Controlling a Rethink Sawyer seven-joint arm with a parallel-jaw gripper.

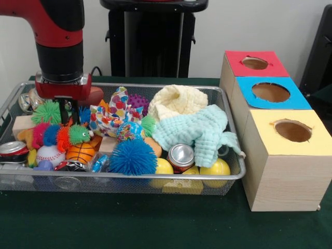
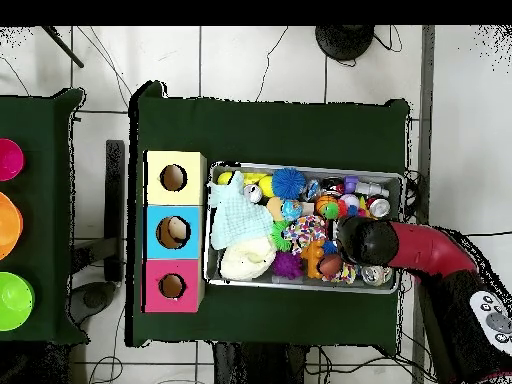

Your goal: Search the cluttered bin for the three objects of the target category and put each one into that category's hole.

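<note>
Front cam close; overhead far; share bin point(image 1: 236, 174) point(image 2: 304, 285).

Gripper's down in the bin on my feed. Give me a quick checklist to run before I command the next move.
1. Gripper over the wire bin, not the boxes: ok.
2. Finger state: cannot tell, the tips sit among toys.
3. Anything held: cannot tell.
4. Holes in the red box, blue box and yellow box unblocked: ok.
5. Items under the mint cloth and cream cloth visible: not ok, both cover part of the bin.
6. Target category known: cannot tell from either view.
</note>
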